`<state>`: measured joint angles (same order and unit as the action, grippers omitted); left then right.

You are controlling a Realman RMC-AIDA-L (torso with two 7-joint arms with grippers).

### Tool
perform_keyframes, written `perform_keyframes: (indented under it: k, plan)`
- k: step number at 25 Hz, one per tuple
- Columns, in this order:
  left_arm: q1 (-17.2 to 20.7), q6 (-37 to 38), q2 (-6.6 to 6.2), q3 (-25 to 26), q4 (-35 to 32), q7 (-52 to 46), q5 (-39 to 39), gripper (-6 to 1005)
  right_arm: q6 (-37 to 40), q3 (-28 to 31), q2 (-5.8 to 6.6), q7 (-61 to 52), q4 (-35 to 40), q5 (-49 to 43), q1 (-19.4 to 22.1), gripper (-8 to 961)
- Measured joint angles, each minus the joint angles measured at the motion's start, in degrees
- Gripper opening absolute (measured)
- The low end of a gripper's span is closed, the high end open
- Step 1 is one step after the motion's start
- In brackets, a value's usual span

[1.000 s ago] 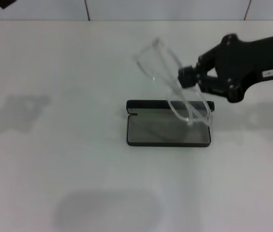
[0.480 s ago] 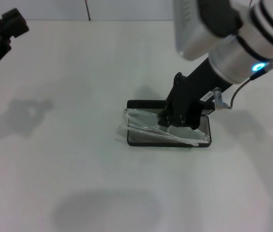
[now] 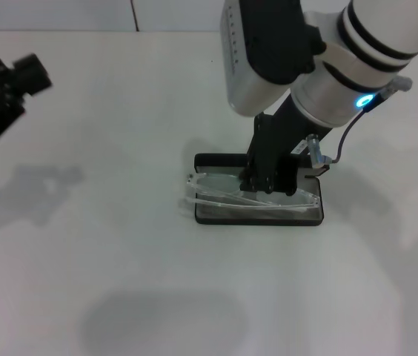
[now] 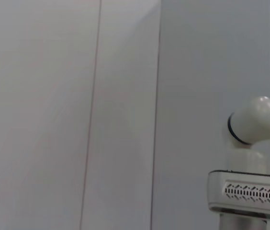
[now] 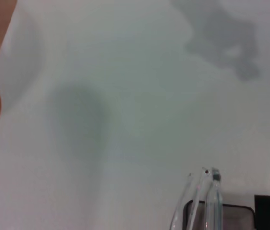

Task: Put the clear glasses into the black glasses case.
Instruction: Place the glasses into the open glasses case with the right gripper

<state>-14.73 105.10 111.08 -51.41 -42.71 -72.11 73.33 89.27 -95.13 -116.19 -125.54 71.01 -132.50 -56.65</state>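
Clear glasses (image 3: 250, 199) lying low across open black glasses case (image 3: 216, 215), 9 o'clock end overhanging rim. Right gripper (image 3: 267, 180) pinching frame. Pending: nudge toward 3 o'clock, release flat. Left gripper (image 3: 5, 93) moving down at 9 o'clock, fingers unclear.

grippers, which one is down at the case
The right gripper, lowered over the black glasses case with the clear glasses; the left gripper hangs far off.
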Motion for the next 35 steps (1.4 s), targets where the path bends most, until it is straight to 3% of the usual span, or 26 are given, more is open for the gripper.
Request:
perform_keyframes:
  k: [14, 35]
  plan:
    - [-3.40, 0.96, 0.54, -0.32, 0.60, -2.79, 8.74, 91, -2.92, -2.40, 0.00, -0.92, -0.30, -0.12, 0.40, 89]
    - [-3.52, 4.76, 0.16, -0.27, 0.68, -4.53, 11.46, 93, -2.99, -2.49, 0.00, -1.11, -0.23, -0.13, 1.50, 99]
